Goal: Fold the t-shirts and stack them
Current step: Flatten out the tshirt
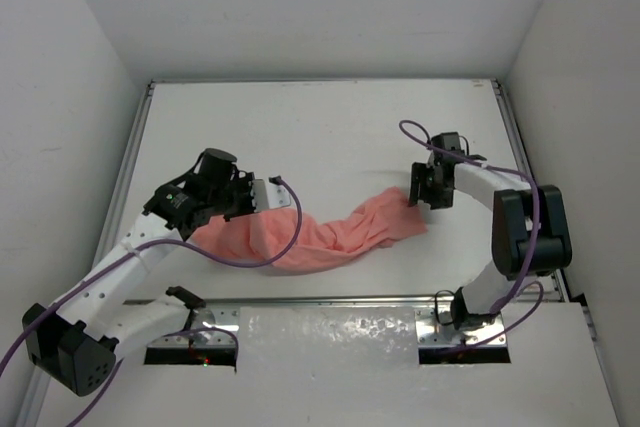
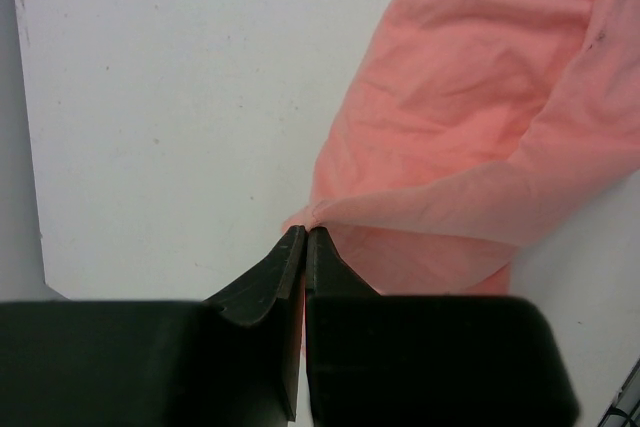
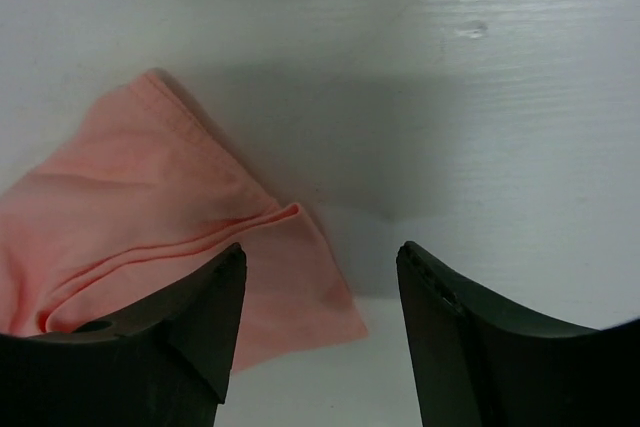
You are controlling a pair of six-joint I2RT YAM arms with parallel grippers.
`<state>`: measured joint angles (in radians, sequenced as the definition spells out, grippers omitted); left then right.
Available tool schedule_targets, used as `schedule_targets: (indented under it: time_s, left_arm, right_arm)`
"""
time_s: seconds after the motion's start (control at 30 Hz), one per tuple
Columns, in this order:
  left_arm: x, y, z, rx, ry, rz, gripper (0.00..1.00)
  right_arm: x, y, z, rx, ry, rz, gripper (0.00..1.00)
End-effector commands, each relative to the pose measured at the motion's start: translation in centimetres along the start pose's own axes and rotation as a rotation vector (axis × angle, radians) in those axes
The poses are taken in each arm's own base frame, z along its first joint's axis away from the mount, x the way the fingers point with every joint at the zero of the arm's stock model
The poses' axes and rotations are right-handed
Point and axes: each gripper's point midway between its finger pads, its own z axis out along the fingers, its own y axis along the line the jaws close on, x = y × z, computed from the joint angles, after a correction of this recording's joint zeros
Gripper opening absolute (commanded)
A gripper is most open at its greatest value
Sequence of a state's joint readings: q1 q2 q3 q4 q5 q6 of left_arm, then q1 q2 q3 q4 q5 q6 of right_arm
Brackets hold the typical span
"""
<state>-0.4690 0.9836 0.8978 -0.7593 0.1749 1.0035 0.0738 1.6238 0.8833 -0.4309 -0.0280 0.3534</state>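
Observation:
The salmon-pink t-shirt (image 1: 330, 235) lies bunched in a long twisted band across the middle of the white table (image 1: 320, 127). My left gripper (image 1: 262, 195) is shut on an edge of the t-shirt (image 2: 470, 127) at its left end and holds that edge pinched between the fingertips (image 2: 293, 247). My right gripper (image 1: 422, 197) is open just above the shirt's right end. In the right wrist view a corner of the t-shirt (image 3: 160, 207) lies flat under the left finger (image 3: 215, 292), and only the right part of the gap between the fingers is over bare table.
White walls (image 1: 90, 97) enclose the table on the left, back and right. A metal rail (image 1: 330, 299) runs along the near edge. Purple cables (image 1: 270, 252) loop from both arms, the left one over the shirt.

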Motion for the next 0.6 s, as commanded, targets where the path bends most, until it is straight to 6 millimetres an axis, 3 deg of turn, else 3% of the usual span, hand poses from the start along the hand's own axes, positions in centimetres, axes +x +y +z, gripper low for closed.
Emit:
schedule_targets:
  time_s: [0.0, 0.17, 0.3, 0.4, 0.47, 0.57]
  left_arm:
    - [-0.9, 1.2, -0.5, -0.044, -0.039, -0.009, 0.0]
    - [-1.1, 1.4, -0.4, -0.051, -0.047, -0.009, 0.0]
    - [-1.0, 1.5, -0.4, -0.055, -0.04, -0.01, 0.0]
    - [-1.0, 1.5, -0.4, -0.061, -0.039, -0.013, 0.0]
    - [-1.2, 1.9, -0.4, -0.076, -0.045, -0.023, 0.0]
    - [-1.4, 3.9, -1.0, -0.163, -0.033, -0.06, 0.0]
  right_arm:
    - [-1.2, 1.1, 0.9, -0.051, -0.05, 0.003, 0.59]
    - [0.4, 2.3, 2.7, -0.128, -0.003, 0.048, 0.5]
    - [0.9, 1.9, 2.8, -0.11, -0.006, 0.047, 0.32]
    - [0.4, 1.6, 2.4, -0.096, -0.035, 0.025, 0.16]
    - [-0.3, 1.6, 2.2, -0.09, -0.055, 0.018, 0.0]
    - [-1.8, 1.2, 0.8, -0.061, -0.092, -0.009, 0.0]
